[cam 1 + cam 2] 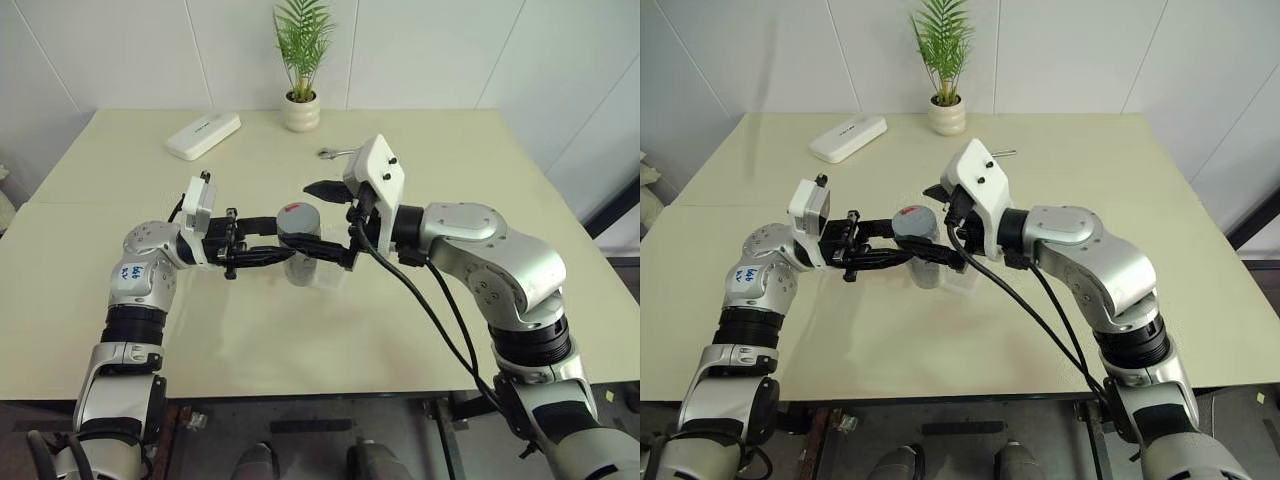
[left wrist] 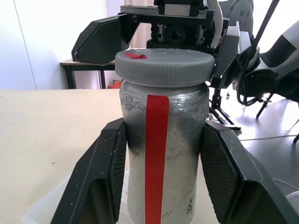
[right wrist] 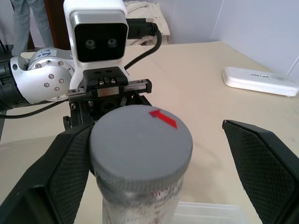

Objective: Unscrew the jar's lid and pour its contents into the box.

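Note:
The silvery jar (image 2: 163, 154) with a red stripe stands upright, held above the clear box (image 1: 327, 277). My left gripper (image 2: 163, 125) is shut on the jar's body, one finger on each side. The grey lid (image 3: 140, 140) with a red mark sits on the jar. My right gripper (image 3: 158, 127) is open at lid height. One of its fingers (image 3: 65, 168) is close beside the lid; the other finger (image 3: 261, 158) stands well away from it. The contents are hidden inside the jar.
A flat white case (image 1: 203, 135) and a white plant pot (image 1: 301, 110) sit at the far side of the pale table (image 1: 250, 330). A small metal tool (image 1: 335, 153) lies behind my right hand. The table's front edge runs just below both arms.

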Motion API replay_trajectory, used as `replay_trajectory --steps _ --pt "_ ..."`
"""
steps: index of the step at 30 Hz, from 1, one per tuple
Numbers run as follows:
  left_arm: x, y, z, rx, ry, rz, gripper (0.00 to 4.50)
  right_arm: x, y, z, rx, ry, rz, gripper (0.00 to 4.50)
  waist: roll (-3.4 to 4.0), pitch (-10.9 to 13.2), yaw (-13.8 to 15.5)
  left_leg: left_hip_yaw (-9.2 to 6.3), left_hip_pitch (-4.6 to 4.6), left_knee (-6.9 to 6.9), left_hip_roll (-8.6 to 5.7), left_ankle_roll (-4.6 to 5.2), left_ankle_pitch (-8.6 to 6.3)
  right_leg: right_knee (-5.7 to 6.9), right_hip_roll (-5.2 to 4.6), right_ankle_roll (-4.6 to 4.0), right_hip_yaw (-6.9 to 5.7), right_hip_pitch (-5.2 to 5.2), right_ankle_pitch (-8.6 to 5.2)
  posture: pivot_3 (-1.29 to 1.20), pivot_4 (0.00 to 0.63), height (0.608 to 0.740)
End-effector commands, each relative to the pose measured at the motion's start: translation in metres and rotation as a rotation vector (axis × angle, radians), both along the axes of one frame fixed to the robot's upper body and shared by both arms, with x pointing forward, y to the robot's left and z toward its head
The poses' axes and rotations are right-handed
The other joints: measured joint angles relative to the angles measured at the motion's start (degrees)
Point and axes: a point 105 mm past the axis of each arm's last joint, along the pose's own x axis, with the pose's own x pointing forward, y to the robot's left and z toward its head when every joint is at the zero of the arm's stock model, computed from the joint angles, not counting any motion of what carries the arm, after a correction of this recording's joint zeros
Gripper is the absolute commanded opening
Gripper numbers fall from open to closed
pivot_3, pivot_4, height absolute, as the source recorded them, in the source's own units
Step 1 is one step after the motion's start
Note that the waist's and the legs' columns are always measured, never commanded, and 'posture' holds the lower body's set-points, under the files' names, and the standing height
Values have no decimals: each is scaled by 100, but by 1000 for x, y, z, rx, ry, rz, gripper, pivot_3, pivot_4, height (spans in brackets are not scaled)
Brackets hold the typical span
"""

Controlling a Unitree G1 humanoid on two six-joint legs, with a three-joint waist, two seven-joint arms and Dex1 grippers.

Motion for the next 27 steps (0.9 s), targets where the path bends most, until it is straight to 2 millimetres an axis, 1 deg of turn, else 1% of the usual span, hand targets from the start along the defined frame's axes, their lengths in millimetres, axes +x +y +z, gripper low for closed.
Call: replay_trajectory --steps 1,10,18,27 --pt "-2 1 11 5 -50 -14 1971 2 -17 16 38 -57 -80 4500 0 0 -3 0 0 0 0 0 0 0 0 0 0 0 0 0 150 740" --pt "-1 1 11 9 -52 -11 1971 2 -24 13 25 -51 -105 4500 0 0 2 0 0 0 0 0 0 -2 0 0 0 0 0 0 150 740" --pt "0 1 11 13 -54 -8 1971 -3 -30 9 10 -41 -118 4500 0 0 0 0 0 -1 0 0 0 -2 1 0 0 0 0 0 150 740" --pt "0 2 11 17 -54 -9 1970 -17 -42 1 -48 -18 -102 4500 0 0 4 1 0 -4 0 0 0 -7 0 0 0 1 0 0 150 740"
